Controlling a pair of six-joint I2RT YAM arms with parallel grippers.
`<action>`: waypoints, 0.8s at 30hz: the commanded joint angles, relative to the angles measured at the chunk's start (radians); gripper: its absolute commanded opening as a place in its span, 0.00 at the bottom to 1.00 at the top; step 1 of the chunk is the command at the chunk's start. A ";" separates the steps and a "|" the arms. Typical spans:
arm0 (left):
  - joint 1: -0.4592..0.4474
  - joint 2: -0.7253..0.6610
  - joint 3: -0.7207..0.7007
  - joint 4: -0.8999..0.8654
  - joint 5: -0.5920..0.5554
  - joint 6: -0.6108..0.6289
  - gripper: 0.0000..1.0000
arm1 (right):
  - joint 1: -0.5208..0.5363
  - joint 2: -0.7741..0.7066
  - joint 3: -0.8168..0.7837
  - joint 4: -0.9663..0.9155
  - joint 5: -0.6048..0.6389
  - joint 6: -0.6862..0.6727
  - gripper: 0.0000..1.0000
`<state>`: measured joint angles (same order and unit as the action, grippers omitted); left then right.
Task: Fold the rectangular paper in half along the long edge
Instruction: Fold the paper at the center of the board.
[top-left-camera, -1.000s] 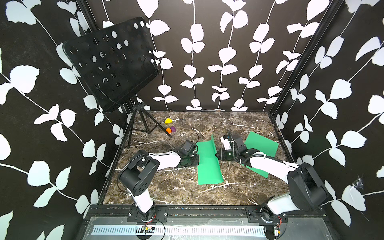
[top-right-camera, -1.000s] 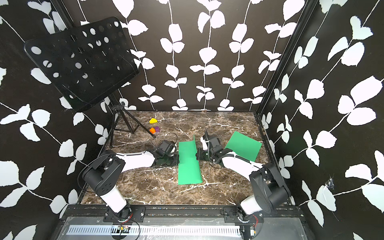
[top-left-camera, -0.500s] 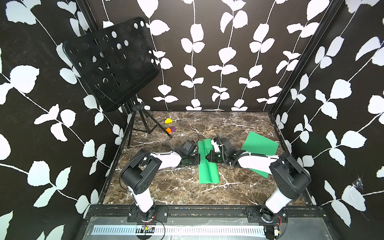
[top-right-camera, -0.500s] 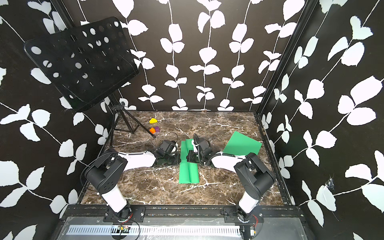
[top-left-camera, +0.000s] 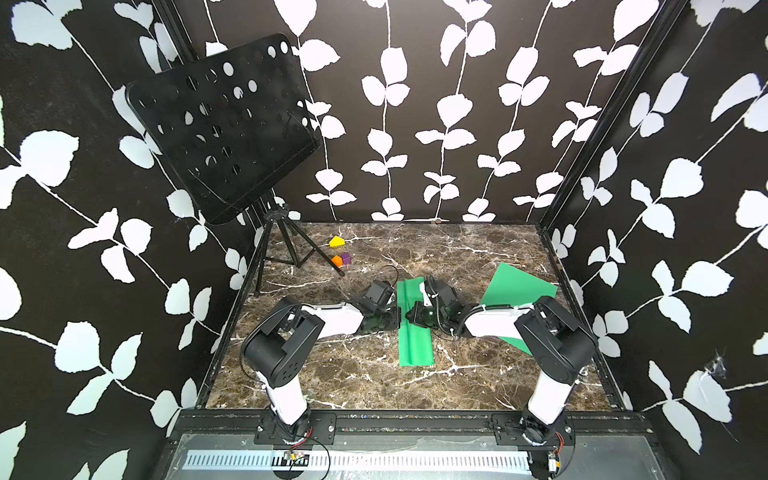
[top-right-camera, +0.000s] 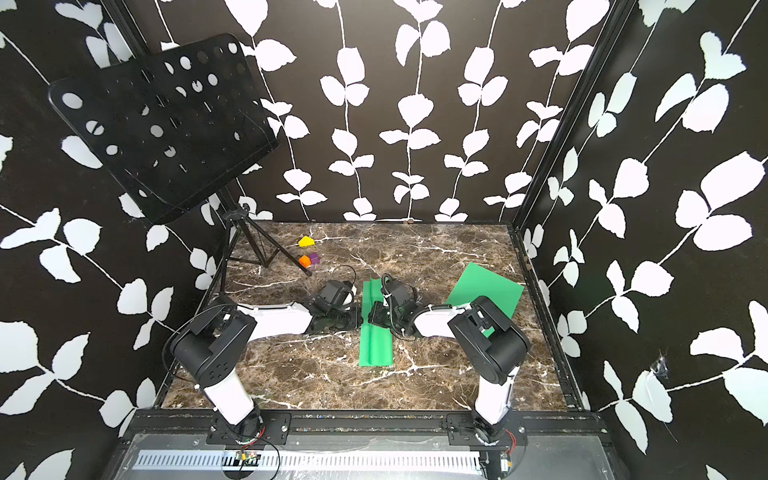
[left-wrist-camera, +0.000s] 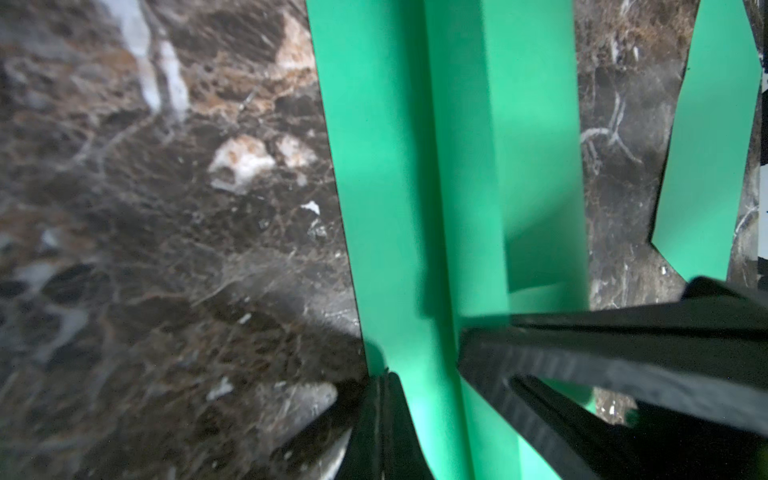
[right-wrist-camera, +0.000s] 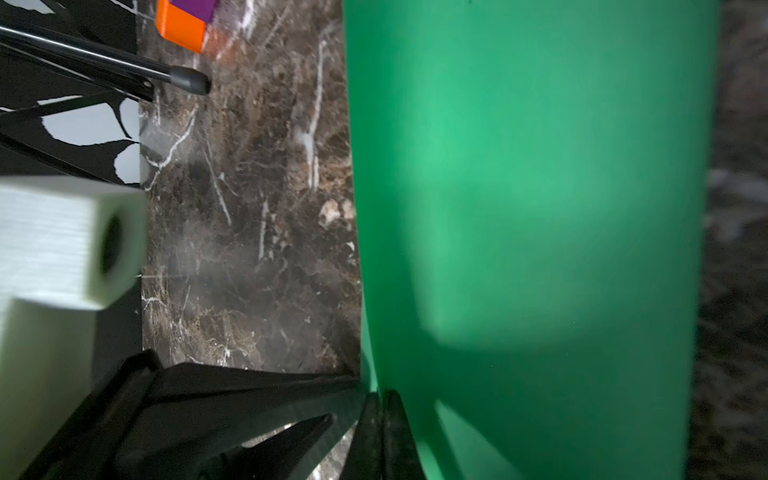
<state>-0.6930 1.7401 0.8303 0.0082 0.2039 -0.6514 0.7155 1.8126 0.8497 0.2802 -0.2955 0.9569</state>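
The green rectangular paper (top-left-camera: 414, 336) (top-right-camera: 376, 345) lies mid-table as a narrow strip, its right half bent over onto the left half. In both top views my right gripper (top-left-camera: 409, 316) (top-right-camera: 371, 318) is shut on the paper's carried-over long edge, close to the left long edge. My left gripper (top-left-camera: 395, 322) (top-right-camera: 356, 320) is shut, its tip at that left edge. In the left wrist view the shut left gripper (left-wrist-camera: 385, 373) touches the paper (left-wrist-camera: 386, 166) beside the right gripper (left-wrist-camera: 462, 345). In the right wrist view the right gripper (right-wrist-camera: 380, 395) pinches the paper (right-wrist-camera: 540, 208).
A second green sheet (top-left-camera: 517, 291) (top-right-camera: 484, 291) lies flat at the right, partly under my right arm. A black music stand (top-left-camera: 224, 129) with tripod legs (top-left-camera: 291, 253) stands back left. Yellow (top-left-camera: 336, 242), orange (top-left-camera: 337, 261) and purple (top-left-camera: 346, 258) blocks lie near it.
My right gripper has swept left across the paper with its right long edge, narrowing the sheet to a half-width strip. The left gripper has stayed at the left edge.
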 joint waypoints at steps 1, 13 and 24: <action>-0.002 0.079 -0.063 -0.175 -0.034 0.010 0.00 | 0.010 0.018 0.033 0.049 0.003 0.029 0.00; -0.002 0.080 -0.059 -0.183 -0.033 0.013 0.00 | 0.011 0.056 0.038 0.094 -0.018 0.050 0.00; -0.002 0.082 -0.059 -0.186 -0.033 0.014 0.00 | 0.011 0.073 0.038 0.103 -0.037 0.048 0.00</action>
<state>-0.6930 1.7405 0.8303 0.0086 0.2043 -0.6510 0.7197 1.8725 0.8650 0.3431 -0.3271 0.9840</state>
